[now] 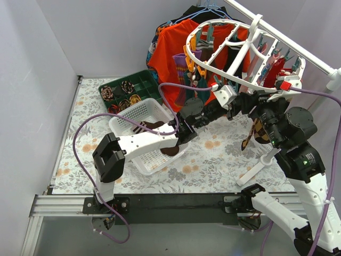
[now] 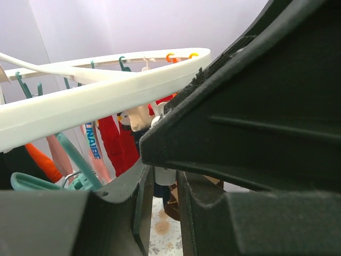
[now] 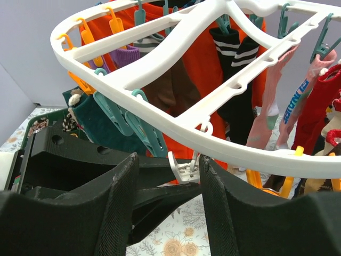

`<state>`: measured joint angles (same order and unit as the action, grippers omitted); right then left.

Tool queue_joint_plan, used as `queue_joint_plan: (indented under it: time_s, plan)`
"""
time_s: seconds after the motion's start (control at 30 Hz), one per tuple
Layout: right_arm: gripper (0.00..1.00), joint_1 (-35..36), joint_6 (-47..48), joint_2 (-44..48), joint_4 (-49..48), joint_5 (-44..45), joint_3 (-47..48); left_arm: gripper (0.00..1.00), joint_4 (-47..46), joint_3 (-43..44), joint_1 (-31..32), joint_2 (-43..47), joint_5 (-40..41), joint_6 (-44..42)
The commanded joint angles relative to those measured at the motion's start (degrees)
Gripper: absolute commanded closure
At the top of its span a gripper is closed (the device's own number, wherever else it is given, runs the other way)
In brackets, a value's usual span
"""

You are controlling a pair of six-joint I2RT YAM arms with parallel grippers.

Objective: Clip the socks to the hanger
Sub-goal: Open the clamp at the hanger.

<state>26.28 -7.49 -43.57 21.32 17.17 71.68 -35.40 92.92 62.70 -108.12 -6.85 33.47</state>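
Observation:
The white oval hanger [image 1: 224, 24] hangs at the back right, with several socks on its orange and teal clips. Its rim also shows in the left wrist view [image 2: 106, 93] and the right wrist view [image 3: 176, 114]. My left gripper [image 1: 226, 104] reaches up under the near rim. Its jaws are nearly together on a small white clip [image 2: 166, 175]. My right gripper [image 1: 246, 100] meets it from the right, open, with the same clip [image 3: 185, 168] between its fingers. An argyle sock [image 1: 254, 133] hangs just below the grippers and shows past the left jaws [image 2: 173, 205].
A white basket [image 1: 128, 114] left of centre holds dark brown socks [image 1: 170, 151]. A green tray [image 1: 141, 82] of rolled sock bundles stands behind it. A big orange T-shirt [image 1: 173, 45] hangs at the back. A white rail [image 1: 298, 50] carries the hanger.

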Motion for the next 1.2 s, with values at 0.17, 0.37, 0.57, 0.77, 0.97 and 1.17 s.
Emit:
queue_joint_plan:
  time_s: [0.17,0.37,0.57,0.77,0.97,1.17]
  plan:
    - [0.59,-0.5,0.6,-1.1,-3.2,2.1,1.6,1.00,-1.4,-1.1,0.4,5.9,-4.0,1.7]
    - [0.78,-0.6,0.9,-1.1,-3.4,1.6,1.9,1.00,-1.2,-1.4,0.4,6.2,-4.0,1.9]
    - [0.92,-0.5,1.0,-0.6,-3.3,1.1,2.0,0.93,0.5,-1.6,0.4,6.1,-3.6,1.9]
    - [0.98,-0.5,1.0,0.1,-3.4,1.3,1.0,0.70,-0.2,-4.3,0.4,7.7,-2.8,2.4]
    - [0.99,-0.5,1.2,0.2,-3.4,1.6,0.3,0.51,-1.8,-11.4,0.4,11.6,0.2,3.6]
    - [0.99,-0.6,1.2,0.2,-3.7,1.3,0.2,0.45,2.5,-22.0,0.3,16.5,7.9,11.0]
